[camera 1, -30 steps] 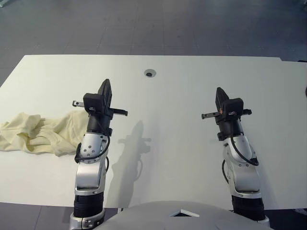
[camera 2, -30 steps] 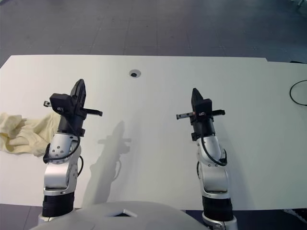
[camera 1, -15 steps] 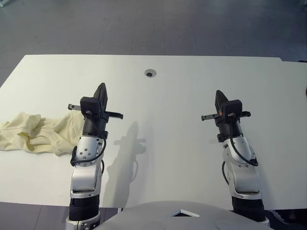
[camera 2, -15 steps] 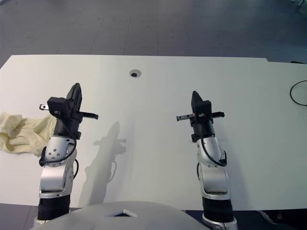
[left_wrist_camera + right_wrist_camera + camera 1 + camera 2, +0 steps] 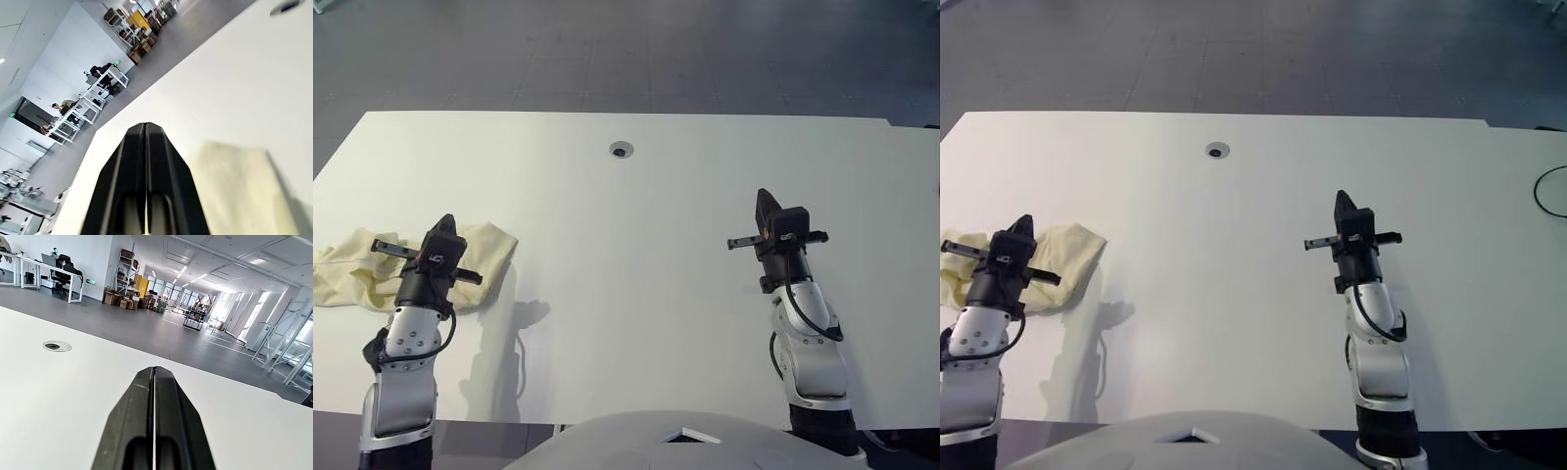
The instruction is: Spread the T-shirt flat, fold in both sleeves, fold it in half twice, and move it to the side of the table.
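At the left edge of the surface (image 5: 636, 304), toward its near side, the pale yellow T-shirt (image 5: 487, 250) lies in a loose, rumpled heap. Its left part is bunched into creases, and a smoother flap reaches right. Neither sleeve nor the neckline can be made out as laid open, and the outline is no tidy rectangle. I judge from this that none of the folding is done. The spreading flat, both sleeve folds, the two halvings and the final move aside all remain, though the cloth already sits at one side. The left arm (image 5: 409, 338) hangs over the right part of the heap. The left jaws are pressed together with nothing between them, and whether they touch the fabric cannot be told. Well apart, over bare surface at the right, the right arm (image 5: 803, 338) reaches forward. The right jaws are likewise closed tight and empty. A small round cable port (image 5: 622, 150) sits in the surface at the far middle, well clear of the cloth. The likely first job is to open the left jaws and take hold of an edge to drag the shirt toward the middle.
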Controlling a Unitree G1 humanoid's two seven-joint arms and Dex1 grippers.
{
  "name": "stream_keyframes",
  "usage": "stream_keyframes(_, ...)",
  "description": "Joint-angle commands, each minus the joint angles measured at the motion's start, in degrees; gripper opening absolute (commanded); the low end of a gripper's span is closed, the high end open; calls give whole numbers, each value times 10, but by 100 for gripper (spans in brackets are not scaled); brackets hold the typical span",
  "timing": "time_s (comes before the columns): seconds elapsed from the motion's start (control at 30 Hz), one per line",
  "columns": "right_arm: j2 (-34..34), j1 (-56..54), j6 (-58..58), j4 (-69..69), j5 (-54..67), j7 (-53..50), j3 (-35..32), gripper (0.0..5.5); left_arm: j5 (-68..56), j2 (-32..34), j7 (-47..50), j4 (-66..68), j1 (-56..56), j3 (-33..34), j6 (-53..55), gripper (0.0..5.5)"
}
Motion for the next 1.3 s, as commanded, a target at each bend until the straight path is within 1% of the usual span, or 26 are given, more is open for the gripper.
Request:
stream_keyframes(0.03, 2, 1, 11, -11, 1, 1, 3, 0, 30, 30, -35, 44, -7, -28, 57, 1)
stream_keyframes(0.13, 0, -10, 16, -12, 3, 5, 4, 0, 46, 45, -59, 81, -33, -52, 115, 1)
stream_keyframes(0.2, -2, -13, 17, -10, 5, 6, 1, 0, 46, 52, -87, 88, -50, -69, 176, 1)
stream_keyframes(0.33, 0, -1, 14, -8, 3, 3, 0, 0, 12, 67, -182, 81, -105, -129, 280, 1)
stream_keyframes(0.4, 1, -6, 17, -10, 2, 3, 2, 0, -17, 54, -215, 70, -151, -155, 332, 1)
stream_keyframes(0.5, 1, -18, 28, -16, 4, 5, 2, 0, -63, 3, -237, 50, -232, -194, 432, 1)
stream_keyframes(0.6, -2, -35, 43, -23, 9, 11, 1, 0, -94, -63, -221, 54, -297, -233, 502, 1)
stream_keyframes(0.7, -5, -58, 70, -29, 19, 25, 2, 0, -123, -139, -200, 73, -343, -269, 533, 1)
stream_keyframes(0.77, -10, -69, 109, -34, 33, 47, 10, 0, -140, -193, -181, 92, -360, -285, 536, 1)
stream_keyframes(0.8, -15, -77, 137, -37, 44, 65, 19, 0, -148, -221, -164, 101, -368, -283, 530, 1)
stream_keyframes(0.87, -25, -88, 177, -43, 60, 96, 37, 0, -163, -256, -140, 107, -379, -269, 522, 1)
stream_keyframes(0.93, -34, -94, 221, -52, 75, 121, 52, 0, -176, -271, -124, 100, -394, -247, 515, 1)
stream_keyframes(1.0, -46, -97, 260, -57, 85, 144, 71, 0, -191, -266, -117, 81, -413, -215, 510, 1)
stream_keyframes(1.13, -56, -113, 310, -40, 100, 177, 116, 0, -224, -220, -115, 30, -453, -133, 515, 1)
stream_keyframes(1.23, -51, -141, 341, -14, 102, 197, 166, 0, -229, -128, -138, 10, -461, -78, 474, 1)
stream_keyframes(1.3, -62, -160, 369, -5, 96, 206, 190, 0, -229, -65, -166, 12, -438, -48, 418, 1)
